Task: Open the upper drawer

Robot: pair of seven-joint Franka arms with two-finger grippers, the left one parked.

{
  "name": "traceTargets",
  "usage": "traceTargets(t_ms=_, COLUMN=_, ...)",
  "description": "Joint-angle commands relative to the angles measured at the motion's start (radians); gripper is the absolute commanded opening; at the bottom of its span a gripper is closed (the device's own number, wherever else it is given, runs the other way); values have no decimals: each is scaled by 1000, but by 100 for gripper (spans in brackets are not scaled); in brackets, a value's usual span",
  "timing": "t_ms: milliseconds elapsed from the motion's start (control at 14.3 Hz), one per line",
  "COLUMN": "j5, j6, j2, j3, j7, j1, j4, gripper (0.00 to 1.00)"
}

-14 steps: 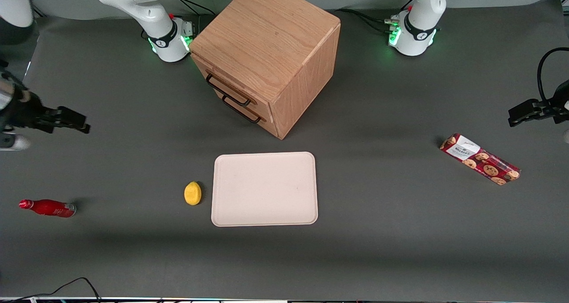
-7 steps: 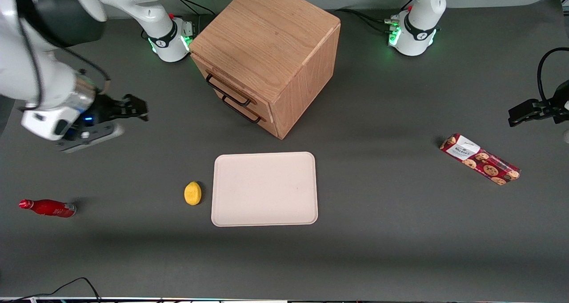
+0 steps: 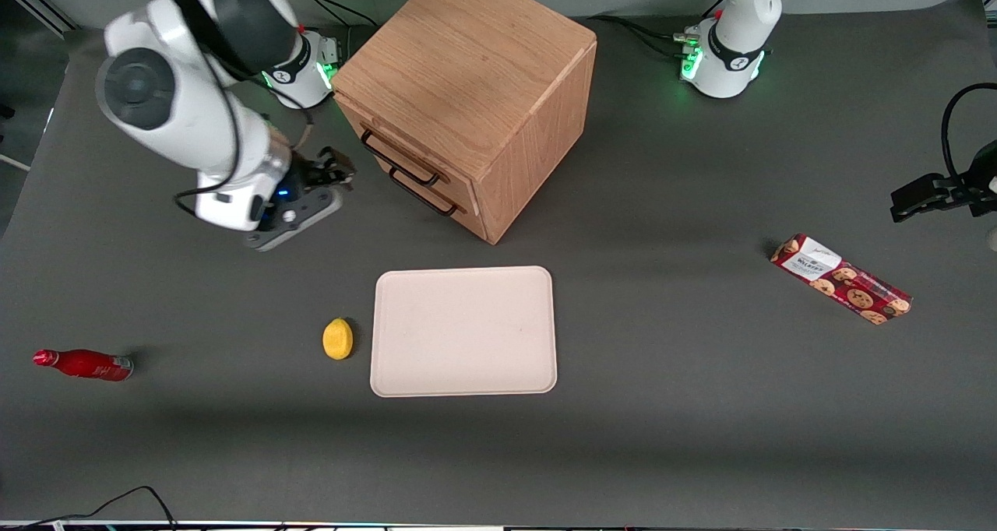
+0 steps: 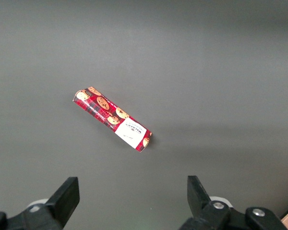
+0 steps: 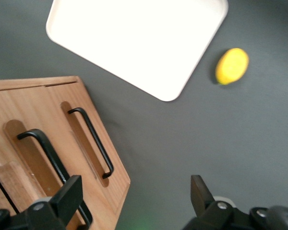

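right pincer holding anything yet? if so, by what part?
Nothing held. The pincer is open and empty, in front of the upper drawer, short of its black handle; the drawer is shut.

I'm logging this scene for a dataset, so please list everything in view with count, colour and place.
Cabinet: one, light oak, between the arm bases.
Upper drawer: one, oak with black handle, shut.
Lower drawer: one, oak with black handle, shut.
Tray: one, cream, nearer the front camera than the cabinet.
Lemon: one, yellow, beside the tray.
Bottle: one, red, lying toward the working arm's end.
Cookie pack: one, red, toward the parked arm's end.
Tool: one, black, open, in front of the upper drawer.
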Motion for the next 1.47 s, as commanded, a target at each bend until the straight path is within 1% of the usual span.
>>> traceTargets(t_ms=0, j5=36, j6=58, j2=-36, j3=51, j7=-37, j1=-19, j4=-88, gripper=100)
traceTargets(t_ms=210, j5=83, j6=124, j2=-61, j3=69, j7=-109, j1=-19, j4=-174, gripper=100)
traceTargets(t_ms=350, j5=106, j6=131, j2=-64, j3=68, j7=-199, j1=-19, j4=-199, gripper=100)
traceTargets(t_ms=420, j5=135, j6=135, j2=-64, j3=68, j7=-233, j1=-21, j4=-206, gripper=100)
traceTargets(t_ms=490, j5=148, j6=138, j2=-64, j3=68, j7=-250, j1=-21, j4=-216, gripper=100)
traceTargets(t_ms=769, j5=151, j6=138, j2=-64, j3=68, j7=-313, j1=-21, j4=-260, gripper=100)
traceTargets(t_ms=909, j5=171, j6=138, j2=-64, j3=68, j7=-344, j1=-28, j4=-280, gripper=100)
traceTargets(t_ms=1189, j5=177, j6=138, j2=-64, j3=68, j7=-350, j1=-29, j4=-291, gripper=100)
traceTargets(t_ms=1259, j5=185, j6=140, j2=-64, j3=68, j7=-350, j1=-30, j4=-291, gripper=100)
traceTargets(t_ms=1329, j5=213, j6=143, j2=-62, j3=68, j7=-353, j1=-30, j4=-294, gripper=100)
traceTargets(t_ms=1399, j5=227, j6=146, j2=-62, j3=68, j7=-367, j1=-30, j4=-301, gripper=100)
